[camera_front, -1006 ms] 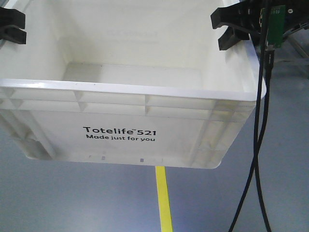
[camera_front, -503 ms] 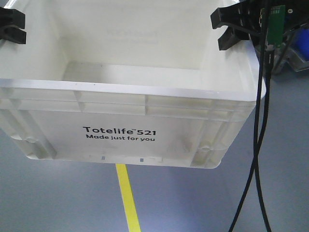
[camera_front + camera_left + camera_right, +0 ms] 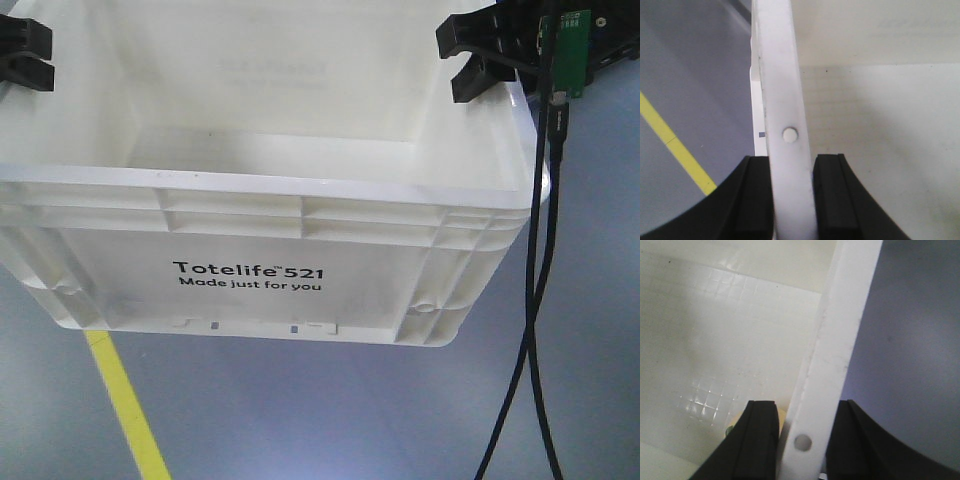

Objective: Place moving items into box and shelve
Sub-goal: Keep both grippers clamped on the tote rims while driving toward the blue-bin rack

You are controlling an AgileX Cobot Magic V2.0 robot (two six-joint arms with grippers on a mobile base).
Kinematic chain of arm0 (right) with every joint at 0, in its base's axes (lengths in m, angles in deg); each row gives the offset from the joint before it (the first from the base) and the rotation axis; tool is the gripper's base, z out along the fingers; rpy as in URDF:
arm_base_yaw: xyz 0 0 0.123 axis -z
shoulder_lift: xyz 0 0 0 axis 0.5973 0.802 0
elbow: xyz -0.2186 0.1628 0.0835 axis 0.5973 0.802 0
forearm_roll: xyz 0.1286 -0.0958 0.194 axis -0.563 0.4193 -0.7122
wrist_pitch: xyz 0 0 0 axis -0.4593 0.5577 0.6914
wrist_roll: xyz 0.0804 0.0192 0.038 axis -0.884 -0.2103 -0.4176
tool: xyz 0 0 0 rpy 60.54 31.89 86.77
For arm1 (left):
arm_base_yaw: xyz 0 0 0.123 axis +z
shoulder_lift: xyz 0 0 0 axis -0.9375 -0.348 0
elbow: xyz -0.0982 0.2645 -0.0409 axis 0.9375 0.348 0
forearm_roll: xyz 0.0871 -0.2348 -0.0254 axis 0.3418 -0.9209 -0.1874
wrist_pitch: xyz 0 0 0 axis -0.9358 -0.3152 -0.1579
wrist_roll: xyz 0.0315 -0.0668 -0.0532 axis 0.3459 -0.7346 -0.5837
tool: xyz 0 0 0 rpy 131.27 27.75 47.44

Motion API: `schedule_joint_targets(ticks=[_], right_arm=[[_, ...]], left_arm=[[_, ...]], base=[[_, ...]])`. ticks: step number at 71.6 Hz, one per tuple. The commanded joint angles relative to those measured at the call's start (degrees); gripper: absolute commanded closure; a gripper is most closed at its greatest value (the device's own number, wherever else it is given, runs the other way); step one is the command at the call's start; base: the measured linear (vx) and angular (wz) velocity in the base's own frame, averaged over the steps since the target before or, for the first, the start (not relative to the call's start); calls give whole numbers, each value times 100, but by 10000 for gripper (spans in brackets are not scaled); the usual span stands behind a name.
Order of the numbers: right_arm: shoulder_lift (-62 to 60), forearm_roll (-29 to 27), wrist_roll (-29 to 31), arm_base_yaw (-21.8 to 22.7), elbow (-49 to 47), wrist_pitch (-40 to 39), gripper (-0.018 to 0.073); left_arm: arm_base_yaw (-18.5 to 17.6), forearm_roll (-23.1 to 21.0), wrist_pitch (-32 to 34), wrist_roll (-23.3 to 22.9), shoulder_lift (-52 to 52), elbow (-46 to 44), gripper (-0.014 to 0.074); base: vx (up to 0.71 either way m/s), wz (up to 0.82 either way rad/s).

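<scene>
Right now the box [image 3: 300,250] fills most of the front view. It is a big white crate with the black words "Totelife 521 Made just for you" on its near side. Its far wall is cut off at the top of the picture, and its near wall hides part of its bottom.

The left gripper [image 3: 790,162] is clamped on the box's left rim. One black finger is outside the rim and one is inside, and both press on the white plastic. In the front view only a bit of this claw shows, cut off by the picture's edge. The right gripper [image 3: 801,412] pinches the box's right rim the same way.

Something small, yellowish and dark, peeks out beside its inner finger, too hidden to tell what it is. Below the box lies the grey floor [image 3: 300,420] with a yellow line [image 3: 125,400]. The line's top end is hidden behind the box's bottom left corner. Black cables [image 3: 535,300] hang down just right of the box, from a small green board [image 3: 572,50].
</scene>
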Motion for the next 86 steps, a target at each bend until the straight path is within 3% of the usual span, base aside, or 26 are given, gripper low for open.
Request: schedule_joint_targets(ticks=[1, 41, 86], right_arm=[[-318, -402, 249, -24, -275, -579, 571], [-318, -402, 244, -24, -275, -571, 571], [-324, -404, 249, -24, -275, -560, 571]], left_arm=[[-34, -364, 741, 15, 250, -258, 613], [-34, -364, 745, 15, 244, -258, 613], [-34, -364, 745, 15, 249, -258, 613]], base=[[28, -70], [27, -64], [36, -17]])
